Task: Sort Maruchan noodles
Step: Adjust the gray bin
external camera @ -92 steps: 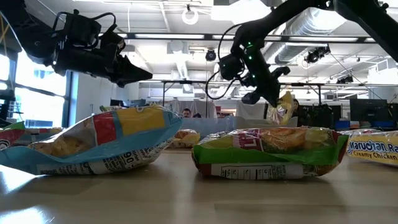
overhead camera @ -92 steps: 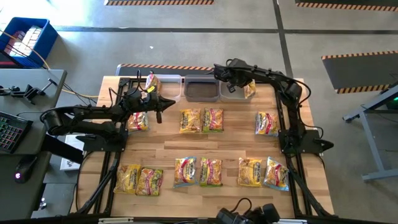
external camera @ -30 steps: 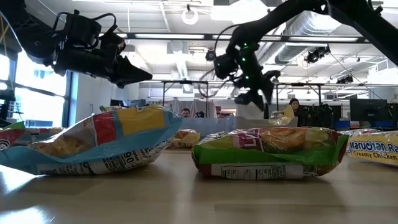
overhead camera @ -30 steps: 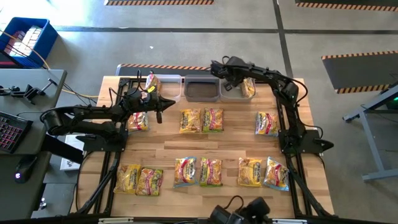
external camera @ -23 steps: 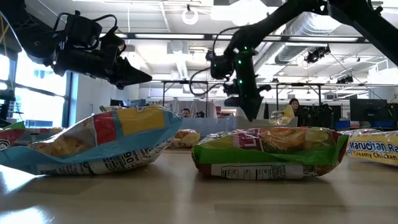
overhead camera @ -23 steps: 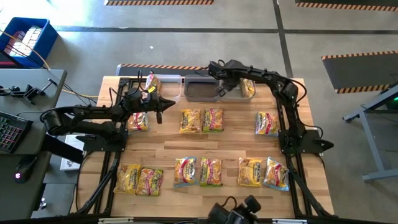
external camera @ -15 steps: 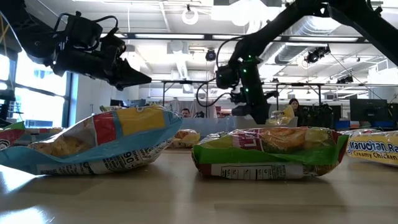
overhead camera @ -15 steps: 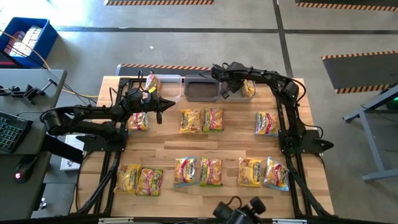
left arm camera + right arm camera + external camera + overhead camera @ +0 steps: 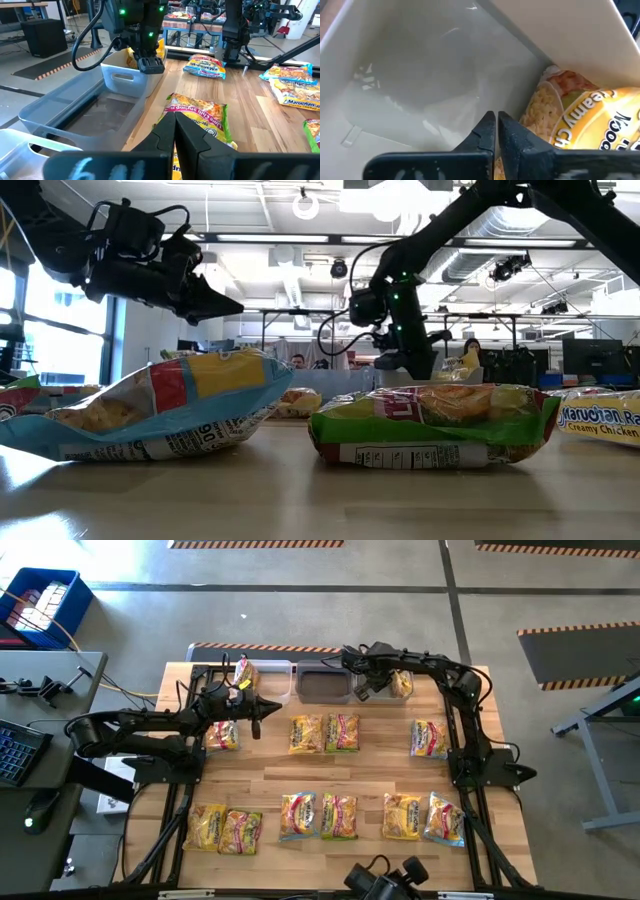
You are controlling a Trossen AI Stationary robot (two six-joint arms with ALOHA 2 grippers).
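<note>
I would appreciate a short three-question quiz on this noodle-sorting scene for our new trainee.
1. True or false: the right gripper holds a packet.
2. Which bin has the right gripper over it: A the left bin, B the middle bin, C the right bin?
3. Fill in: the packet in the right bin lies ____ the right gripper's fingers.

Key: 1 false, it is shut and empty. 2 C. 3 beside.

2 black jointed arms, looped black cables, green indicator lights near right tool [image 9: 408, 362].
</note>
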